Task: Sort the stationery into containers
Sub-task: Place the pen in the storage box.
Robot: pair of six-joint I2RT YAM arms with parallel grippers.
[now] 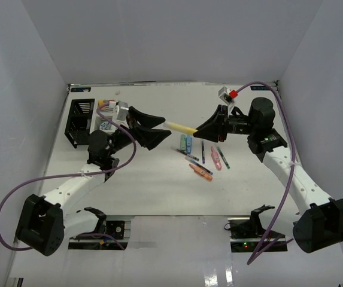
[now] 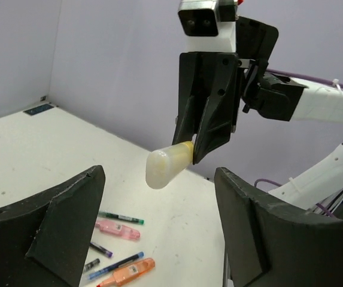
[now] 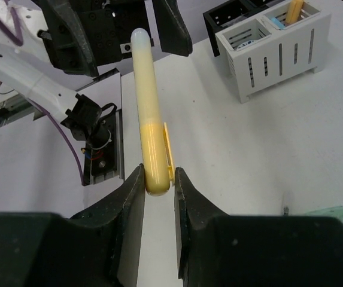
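My right gripper (image 1: 197, 131) (image 3: 158, 179) is shut on the back end of a yellow marker (image 1: 181, 127) (image 3: 146, 101) and holds it level above the table, pointing at my left gripper (image 1: 164, 130) (image 2: 159, 200). The left gripper is open. The marker's pale tip (image 2: 161, 168) sits between and just ahead of its fingers (image 3: 172, 25), touching neither. The black organizer (image 1: 78, 122) (image 3: 230, 15) and the white organizer (image 3: 279, 51) stand at the far left; the white one holds an orange marker (image 3: 294, 9). Green (image 1: 182, 142), blue (image 1: 188, 143), pink (image 1: 215, 158) and orange (image 1: 201, 171) markers lie mid-table among thin pens (image 1: 203, 151).
A blue-white tape roll (image 1: 105, 126) lies in the white organizer, partly behind the left arm. Purple cables loop from both arms. White walls close in the table on three sides. The pink marker (image 2: 118, 229) and orange marker (image 2: 129, 272) lie below the right gripper.
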